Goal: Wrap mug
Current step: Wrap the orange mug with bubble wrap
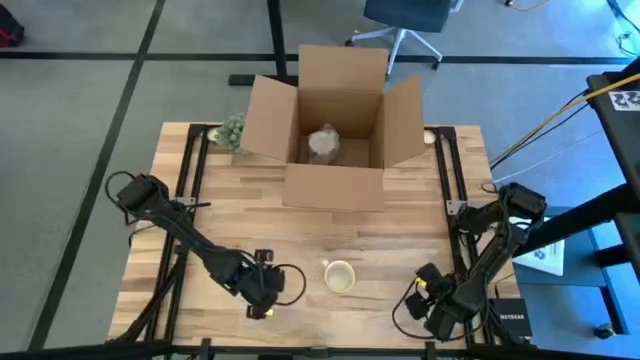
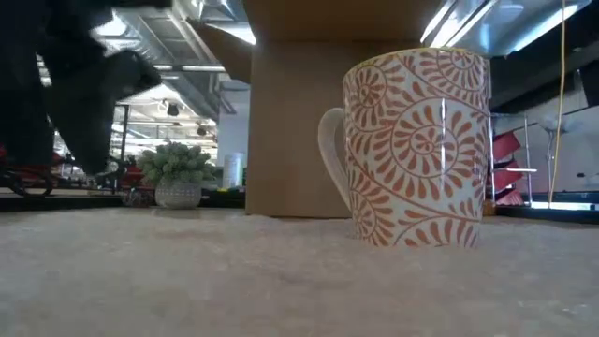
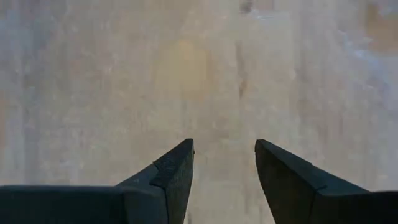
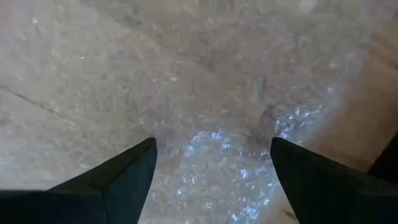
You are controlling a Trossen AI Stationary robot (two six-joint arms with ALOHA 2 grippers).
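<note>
Your mug (image 1: 339, 277) stands upright on bubble wrap (image 4: 236, 155) (over the counter (image 1: 320, 230)), between both grippers' released fingers (image 3: 174, 168).

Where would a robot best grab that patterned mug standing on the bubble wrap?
Probably by the rim, from straight above. The mug stands upright with its mouth open, so one finger could go inside. Its handle looks narrow. The left gripper is open and nearer.
</note>
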